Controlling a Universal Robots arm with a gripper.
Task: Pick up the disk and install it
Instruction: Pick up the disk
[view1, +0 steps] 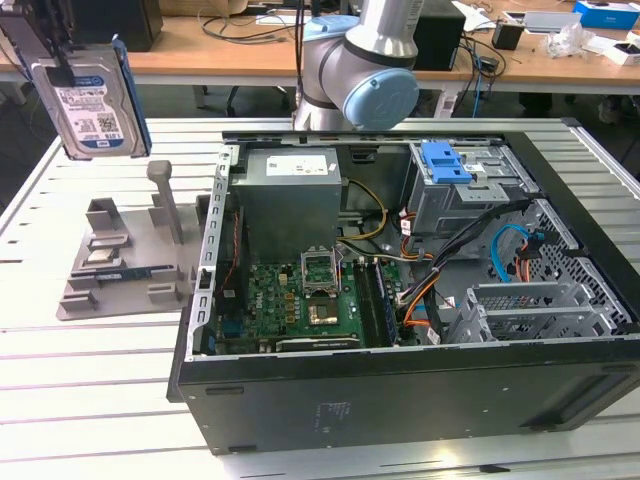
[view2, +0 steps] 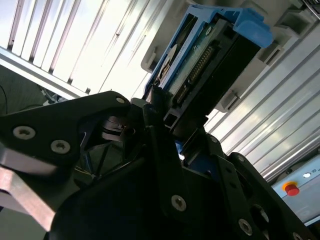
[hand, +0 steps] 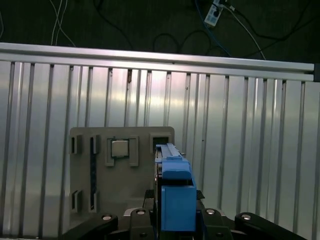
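The disk (view1: 90, 100) hangs upright in the air at the exterior view's left, above the grey fixture (view1: 120, 262) and well apart from the case (view1: 400, 372). The gripper (view1: 60, 62) is closed on it. In the second wrist view the black fingers (view2: 150, 117) clamp one end of the disk (view2: 200, 65), and the rest of it juts out past them.

That end grip is your first worry. Most of the disk's weight sits beyond the fingers, so a sharp swing or a quick stop could pivot it in the grip or let it slide. The blue rails (hand: 176, 192) are plastic, and I would expect them to give a poorer hold than bare metal.

The cage (view1: 470, 200) sits deep in the case with a blue bracket (view1: 445, 160) on the drive bay behind it. If the disk has tilted even a little in the grip, a rail could catch on the cage's edge and jam, or be pushed back through the fingers.

Cables (view1: 470, 238) run loose just beside the cage. A low path could snag them or pinch one under the disk.

The supply (view1: 290, 195) and the case's wall stand between the disk and the cage, so a flat crossing risks a knock. A fall from this height onto the table (view1: 80, 400) would likely harm the disk.
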